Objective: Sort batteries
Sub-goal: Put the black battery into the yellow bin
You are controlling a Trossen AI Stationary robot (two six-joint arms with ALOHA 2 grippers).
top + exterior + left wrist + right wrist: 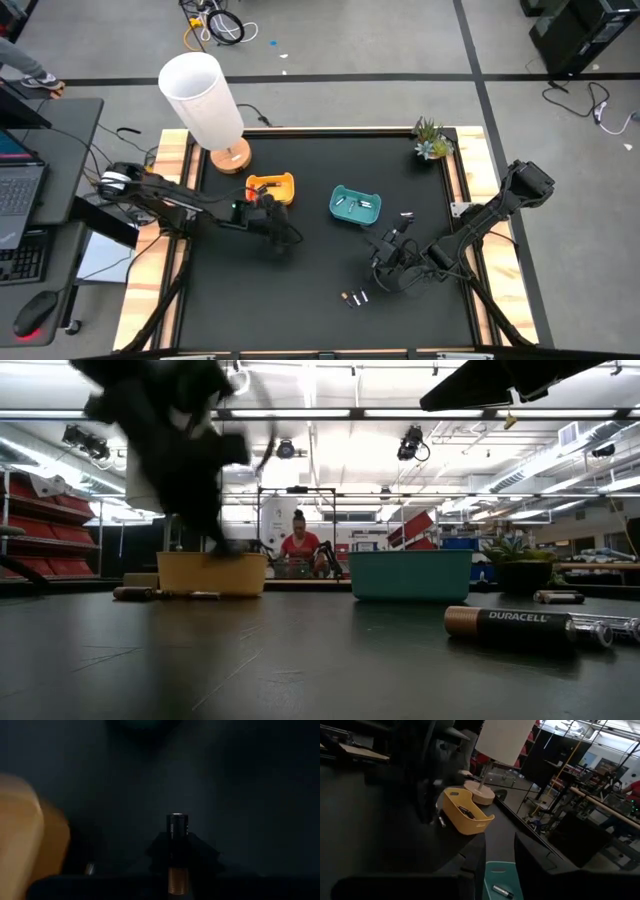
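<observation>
A copper-ended battery (176, 827) is seen clamped in the left pincer (272, 222), its long axis running straight out between the fingers. The yellow tray (272, 186) lies just beside that pincer, nearer the lamp (205, 100), so the carry looks short. The right pincer (392, 268) hovers slightly parted, empty, near three loose batteries (353, 298) on the desk (310, 290). Two trays are counted: yellow and teal (356, 205).
</observation>
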